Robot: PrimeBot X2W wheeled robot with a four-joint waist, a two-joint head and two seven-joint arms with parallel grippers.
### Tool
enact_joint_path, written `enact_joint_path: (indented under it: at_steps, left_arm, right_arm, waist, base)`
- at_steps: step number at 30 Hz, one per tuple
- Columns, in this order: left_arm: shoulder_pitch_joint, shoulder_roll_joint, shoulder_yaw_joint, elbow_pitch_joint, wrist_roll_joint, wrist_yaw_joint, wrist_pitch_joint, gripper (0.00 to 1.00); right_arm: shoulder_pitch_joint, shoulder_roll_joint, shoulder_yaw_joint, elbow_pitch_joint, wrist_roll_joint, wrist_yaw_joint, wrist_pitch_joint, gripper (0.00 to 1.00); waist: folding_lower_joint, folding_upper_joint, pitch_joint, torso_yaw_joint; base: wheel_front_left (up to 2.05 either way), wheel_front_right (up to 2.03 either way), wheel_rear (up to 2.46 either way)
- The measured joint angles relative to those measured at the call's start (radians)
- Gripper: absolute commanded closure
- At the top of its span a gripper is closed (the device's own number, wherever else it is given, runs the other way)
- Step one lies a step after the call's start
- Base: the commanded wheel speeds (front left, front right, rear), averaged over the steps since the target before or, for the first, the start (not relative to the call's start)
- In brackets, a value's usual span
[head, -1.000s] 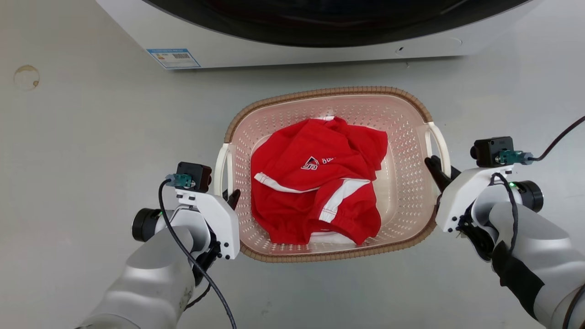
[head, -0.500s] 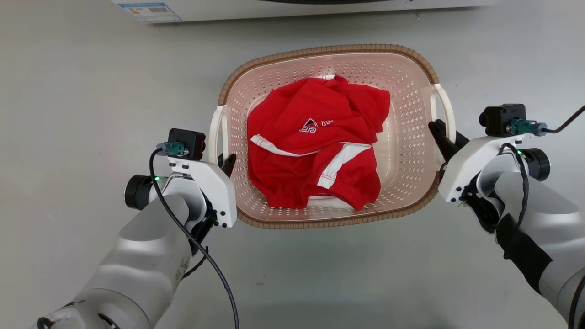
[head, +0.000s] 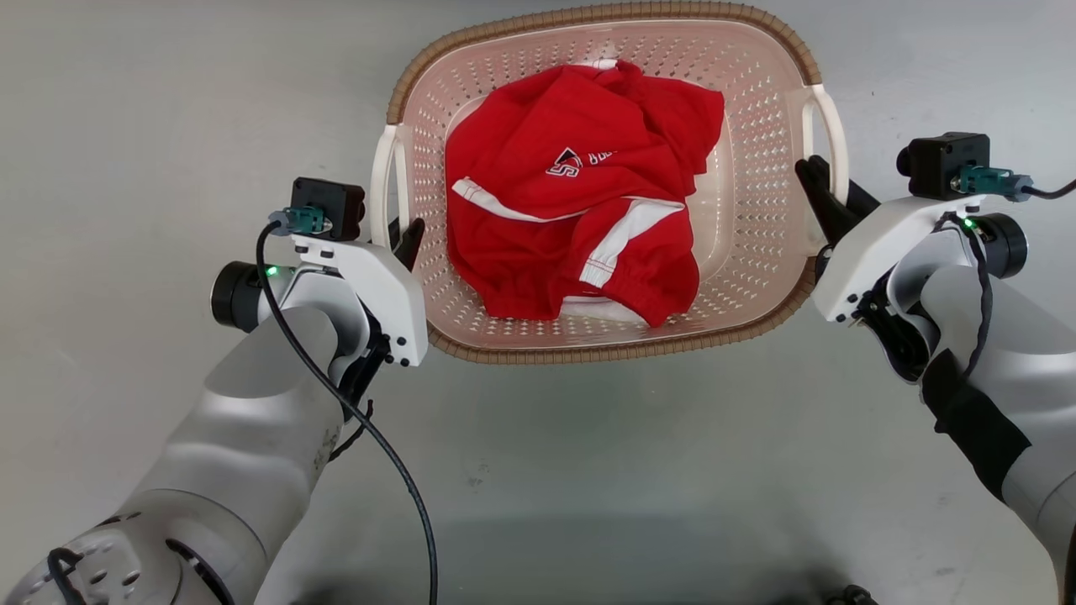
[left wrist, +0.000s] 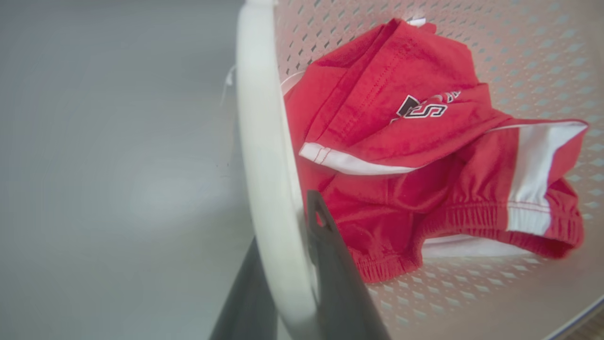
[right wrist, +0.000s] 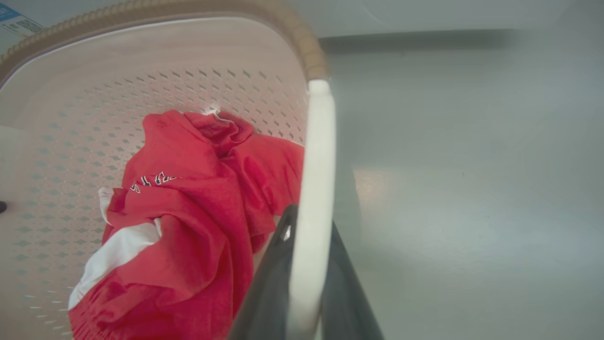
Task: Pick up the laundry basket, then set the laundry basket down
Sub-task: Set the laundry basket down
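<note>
The laundry basket [head: 761, 181] is pale pink and perforated with a brown woven rim, and it holds a crumpled red garment [head: 580, 193] with white stripes. My left gripper [head: 405, 239] is shut on the basket's white left handle [head: 380, 181]. In the left wrist view the left gripper [left wrist: 288, 264] has a dark finger on each side of that handle [left wrist: 264, 141]. My right gripper [head: 828, 189] is shut on the white right handle [head: 835, 126]. In the right wrist view the right gripper [right wrist: 311, 245] straddles this handle [right wrist: 318, 165]. The garment [left wrist: 415, 156] lies loose inside.
Bare grey floor [head: 588, 470] spreads around and below the basket, with a soft shadow near the bottom edge. A corner of a blue-and-white label [right wrist: 16, 21] on the washing machine shows beyond the basket's far rim. A small dark object [head: 849, 595] sits at the bottom edge.
The basket looks larger and higher in the head view, carried by both shut grippers. The washing machine has slid out of the top as the camera shifted.
</note>
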Motion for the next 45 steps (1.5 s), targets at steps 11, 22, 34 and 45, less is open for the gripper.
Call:
enact_joint_path:
  at_steps: [11,22,34,45]
  left_arm:
    - [-0.014,-0.008,0.001,0.004,0.004,0.004,-0.013,1.00]
    - [-0.019,0.000,0.005,0.020,0.006,0.017,-0.063,0.00]
    - [-0.019,0.014,0.009,0.026,0.021,0.017,-0.086,0.00]
    - [-0.021,0.010,0.048,0.028,0.019,0.013,-0.088,0.00]
  right_arm:
    - [0.005,-0.015,-0.095,-0.043,-0.086,0.000,0.000,0.92]
    - [0.029,-0.075,-0.154,-0.093,-0.133,-0.011,0.000,0.00]
    - [0.046,-0.096,-0.093,-0.164,-0.054,-0.018,0.000,0.00]
    - [0.042,-0.113,-0.066,-0.187,-0.027,-0.018,0.000,0.00]
  waist:
    - [0.0000,0.0000,0.029,0.013]
    - [0.0000,0.0000,0.051,0.022]
    - [0.0000,0.0000,0.051,0.024]
    - [0.0000,0.0000,0.055,0.024]
  base:
    - [0.00,0.00,0.00]
    - [0.00,0.00,0.00]
    - [0.00,0.00,0.00]
    - [0.00,0.00,0.00]
